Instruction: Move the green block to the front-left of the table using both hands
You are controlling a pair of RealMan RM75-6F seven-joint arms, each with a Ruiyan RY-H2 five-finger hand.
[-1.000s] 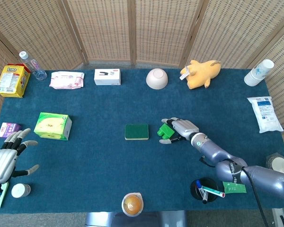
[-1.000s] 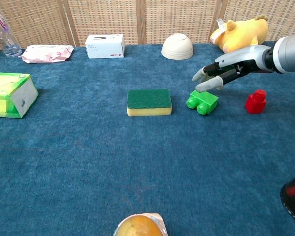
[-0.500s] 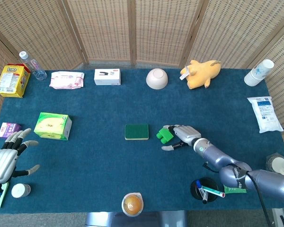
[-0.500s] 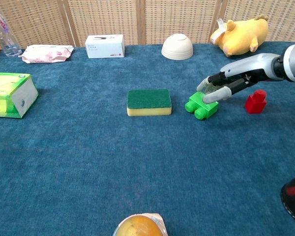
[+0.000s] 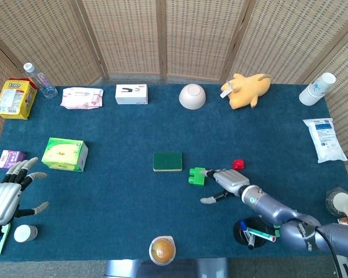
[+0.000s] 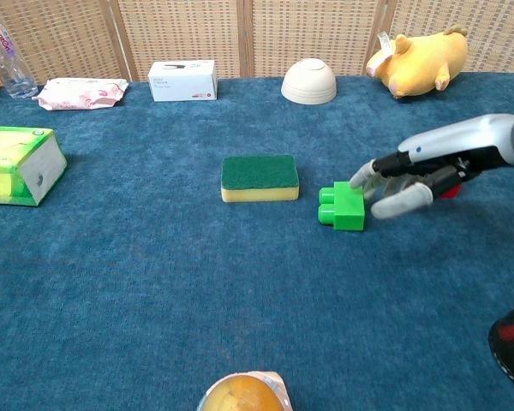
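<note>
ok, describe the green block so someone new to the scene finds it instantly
Start at the green-topped sponge in the middle of the blue table. Just to its right and slightly nearer the robot sits the green block, with the right hand at its right side. It is bright green plastic with round studs, unlike the soft flat sponge and the small red block.

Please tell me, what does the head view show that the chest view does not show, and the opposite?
Only the head view shows the left hand, open at the table's near-left edge, plus the paper cups and the pen holder seen whole. Both views show that the right hand's fingertips touch the green block from its right side without enclosing it. Both show the block, the sponge, the bowl and the yellow plush toy.
</note>
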